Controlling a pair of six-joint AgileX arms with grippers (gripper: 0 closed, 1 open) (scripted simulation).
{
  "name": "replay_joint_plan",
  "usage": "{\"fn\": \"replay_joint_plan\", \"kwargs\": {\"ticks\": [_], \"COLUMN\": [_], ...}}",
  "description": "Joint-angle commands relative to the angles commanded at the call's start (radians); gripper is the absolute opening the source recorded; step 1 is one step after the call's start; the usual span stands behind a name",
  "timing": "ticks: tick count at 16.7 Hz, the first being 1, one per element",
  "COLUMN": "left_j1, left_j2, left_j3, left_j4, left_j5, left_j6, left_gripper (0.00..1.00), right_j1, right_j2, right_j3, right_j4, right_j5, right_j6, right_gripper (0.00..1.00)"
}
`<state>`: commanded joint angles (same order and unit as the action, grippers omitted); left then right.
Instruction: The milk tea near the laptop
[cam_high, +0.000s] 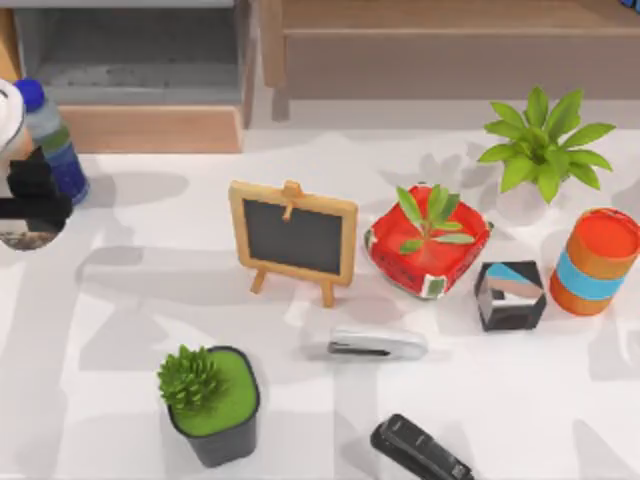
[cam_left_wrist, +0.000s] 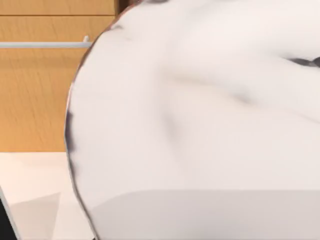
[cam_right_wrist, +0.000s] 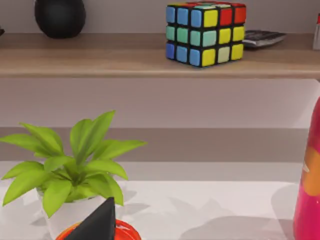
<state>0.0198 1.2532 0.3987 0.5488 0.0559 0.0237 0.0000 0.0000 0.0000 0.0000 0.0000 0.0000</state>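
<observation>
The milk tea (cam_high: 8, 118) is at the far left edge of the top view, with its wide white lid and a dark-speckled bottom end showing. My left gripper (cam_high: 32, 196) is shut on its middle. In the left wrist view the cup's white surface (cam_left_wrist: 200, 125) looms very close. The laptop is out of view. A dark part of my right gripper (cam_right_wrist: 100, 222) shows in the right wrist view, near a leafy plant in a white pot (cam_right_wrist: 70, 170).
A blue-capped bottle (cam_high: 52, 140) stands right beside the cup. Across the table are a chalkboard easel (cam_high: 292, 232), red planter (cam_high: 428, 250), white-potted plant (cam_high: 540, 150), orange and blue cylinder (cam_high: 595, 260), patterned cube (cam_high: 510, 295), white stapler (cam_high: 377, 345), black stapler (cam_high: 420, 450) and black-potted plant (cam_high: 212, 392).
</observation>
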Motion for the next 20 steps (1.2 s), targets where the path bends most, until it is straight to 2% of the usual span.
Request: {"fn": "replay_joint_plan", "kwargs": {"ticks": [5,9,20], "left_j1": [0.108,0.159,0.165], "left_j2": [-0.065,-0.094,-0.087], "left_j3": [-0.043,-0.065,-0.066], "left_j4": [-0.086,-0.129,-0.115], "left_j5": [0.097,0.142,0.15], "left_j6": [0.042,0.062,0.067], "left_gripper": [0.0,0.0,0.0], "right_j1": [0.0,0.0,0.0], "right_j2": [0.0,0.0,0.0], "right_j3": [0.0,0.0,0.0], "right_j4": [0.0,0.0,0.0], "right_j5": [0.0,0.0,0.0], "right_j6": [0.0,0.0,0.0], "right_gripper": [1.0,1.0,1.0]}}
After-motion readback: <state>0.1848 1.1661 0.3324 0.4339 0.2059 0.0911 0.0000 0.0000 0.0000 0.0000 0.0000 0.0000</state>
